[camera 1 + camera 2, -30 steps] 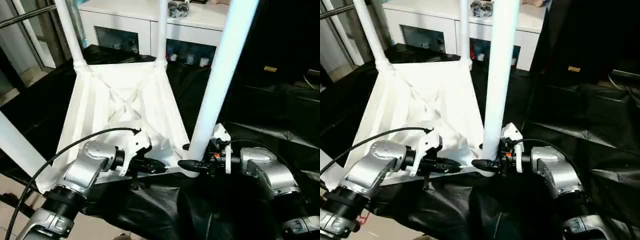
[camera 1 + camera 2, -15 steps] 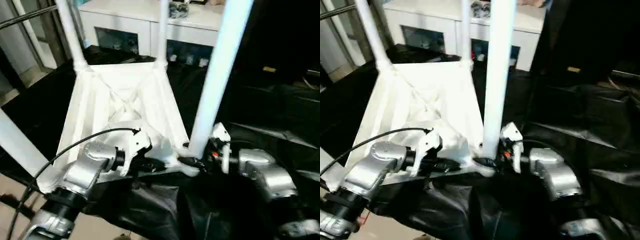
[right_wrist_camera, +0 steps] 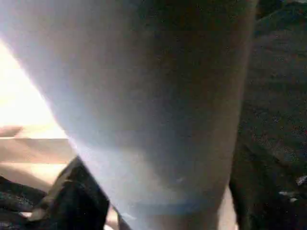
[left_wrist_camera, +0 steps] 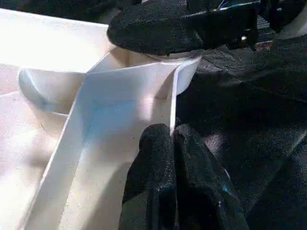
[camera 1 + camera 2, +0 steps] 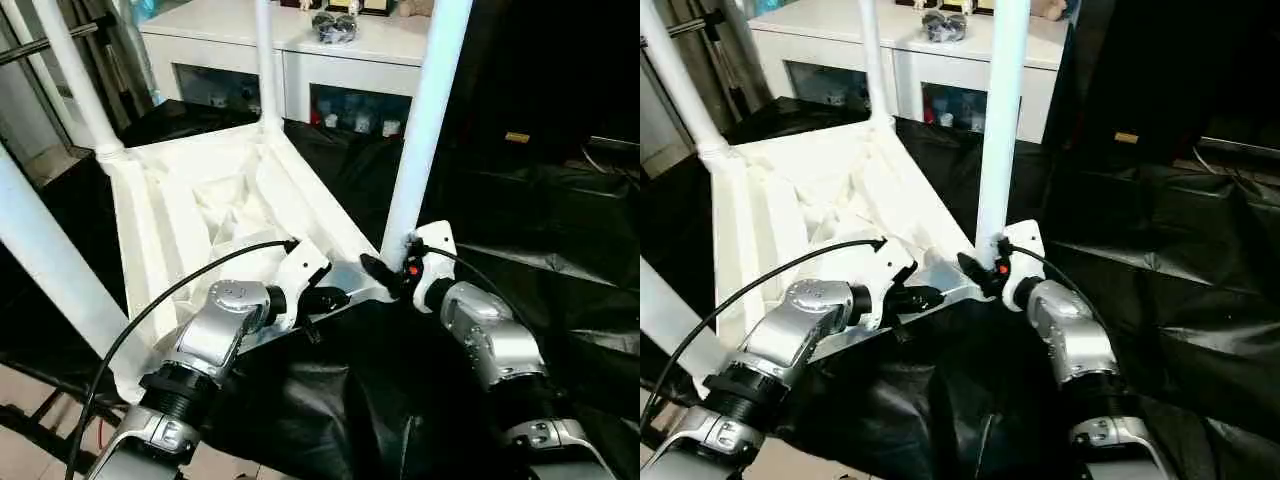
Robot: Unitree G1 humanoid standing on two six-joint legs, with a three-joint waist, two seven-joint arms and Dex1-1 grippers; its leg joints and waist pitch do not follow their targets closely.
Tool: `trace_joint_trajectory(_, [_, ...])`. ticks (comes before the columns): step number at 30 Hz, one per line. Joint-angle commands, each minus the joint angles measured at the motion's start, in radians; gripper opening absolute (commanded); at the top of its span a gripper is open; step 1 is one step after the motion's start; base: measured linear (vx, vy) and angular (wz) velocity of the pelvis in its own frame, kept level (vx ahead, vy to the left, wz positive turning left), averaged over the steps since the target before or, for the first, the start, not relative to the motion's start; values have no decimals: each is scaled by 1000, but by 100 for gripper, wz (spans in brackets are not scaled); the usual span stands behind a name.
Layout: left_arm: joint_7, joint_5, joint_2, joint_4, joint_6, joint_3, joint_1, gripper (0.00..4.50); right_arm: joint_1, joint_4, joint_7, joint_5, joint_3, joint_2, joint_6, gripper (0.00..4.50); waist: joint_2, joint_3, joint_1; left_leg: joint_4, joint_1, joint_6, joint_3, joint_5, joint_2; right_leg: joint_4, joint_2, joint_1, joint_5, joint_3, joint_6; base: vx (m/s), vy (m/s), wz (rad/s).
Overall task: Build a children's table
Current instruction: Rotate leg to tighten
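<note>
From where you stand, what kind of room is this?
Probably an indoor lab or workshop: a work table under black cloth, a white cabinet with glass doors behind it, and an upturned children's table being assembled.

Upturned white plastic children's table [image 5: 200,210]: smooth, faintly glossy, ribbed underside. Long white tubular legs [image 5: 425,120]: smooth, satin plastic. Black sheet draped over the work table [image 5: 540,230]: crinkled, shiny. Silver forearms [image 5: 490,335]: brushed metal. Black fingers [image 4: 163,182]: matt, textured.

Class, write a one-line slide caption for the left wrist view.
Left end effector pinching the upturned children's table by its rim wall, close to a corner socket.
</note>
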Motion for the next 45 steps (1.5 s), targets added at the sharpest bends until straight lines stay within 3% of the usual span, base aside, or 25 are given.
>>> trace_joint_trajectory(1, [-49, -47, -31, -66, -30, -51, -6, 0, 31, 40, 95, -8, 125, 63, 53, 358, -10, -44, 2, -76, -6, 44, -23, -159, 57, -96, -97, 38, -260, 59, -165, 0, 0, 0])
trace_joint_trajectory(7, [-155, -61, 38, -91, -44, -56, 11, 0, 42, -14, 245, 4, 151, -20, 23, 358, -8, -52, -4, -65, -10, 84, -20, -64, 55, -74, -92, 45, -41, 57, -218, 0, 0, 0])
trace_joint_trajectory(14, [-337, -105, 151, -128, -40, -67, 31, 0, 71, -102, 505, 66, 152, -166, 39, 358, -2, -54, 2, -60, -3, 126, -17, -56, 61, -66, -89, 44, 47, 53, -262, 0, 0, 0])
trace_joint_trajectory(18, [-383, -114, 182, -128, -35, -62, 31, 0, 95, -147, 627, 93, 166, -234, 71, 358, 0, -54, 20, -59, 1, 113, -16, -72, 66, -65, -89, 42, 20, 52, -266, 0, 0, 0])
trace_joint_trajectory(19, [-390, -117, 189, -127, -36, -63, 30, 0, 98, -152, 648, 99, 170, -246, 78, 358, -1, -53, 23, -60, -2, 109, -15, -77, 66, -65, -91, 43, 16, 53, -266, 0, 0, 0])
trace_joint_trajectory(27, [-411, -123, 208, -126, -34, -63, 29, 0, 102, -171, 693, 112, 189, -270, 104, 305, -4, -55, 31, -58, -3, 97, -17, -61, 63, -65, -94, 45, -1, 53, -255, 0, 0, 0])
trace_joint_trajectory(28, [-412, -124, 208, -125, -35, -62, 29, 0, 102, -173, 693, 114, 190, -267, 108, 293, -9, -55, 31, -58, -3, 98, -16, -60, 63, -65, -93, 44, 1, 52, -254, 0, 0, 0])
trace_joint_trajectory(35, [-354, -112, 188, -114, -32, -51, 28, 0, 115, -187, 650, 112, 192, -237, 126, 277, -9, -54, 33, -59, -3, 94, -17, -63, 62, -66, -94, 44, -14, 53, -248, 0, 0, 0])
trace_joint_trajectory(38, [-223, -85, 132, -73, -20, -20, 7, 0, 95, -89, 426, 35, 161, -165, 86, 273, -10, -48, 27, -64, -1, 63, -18, -102, 62, -77, -97, 40, -99, 55, -235, 0, 0, 0])
trace_joint_trajectory(40, [-119, -67, 81, -42, -7, 0, -15, 0, 67, 7, 248, -12, 131, -109, 70, 269, -9, -39, 17, -71, 1, 30, -18, -164, 56, -92, -97, 37, -224, 54, -217, 0, 0, 0])
trace_joint_trajectory(41, [-80, -62, 58, -33, 0, 6, -23, 0, 58, 34, 184, -19, 117, -84, 75, 266, -9, -38, 11, -74, 3, 6, -22, -196, 56, -98, -100, 39, -315, 54, -191, -53, -8, -5])
trace_joint_trajectory(43, [-5, -55, 12, -21, 14, 16, -38, 0, 48, 54, 94, -17, 94, -33, 95, 262, -9, -39, 5, -76, -3, 0, -26, -197, 56, -101, -99, 42, -345, 54, -163, -56, -5, -8])
trace_joint_trajectory(45, [31, -54, -19, -18, 22, 17, -45, 0, 42, 63, 25, -21, 84, 5, 111, 262, -14, -38, 2, -74, 3, 9, -22, -206, 53, -107, -97, 34, -352, 58, -152, 0, 0, 0])
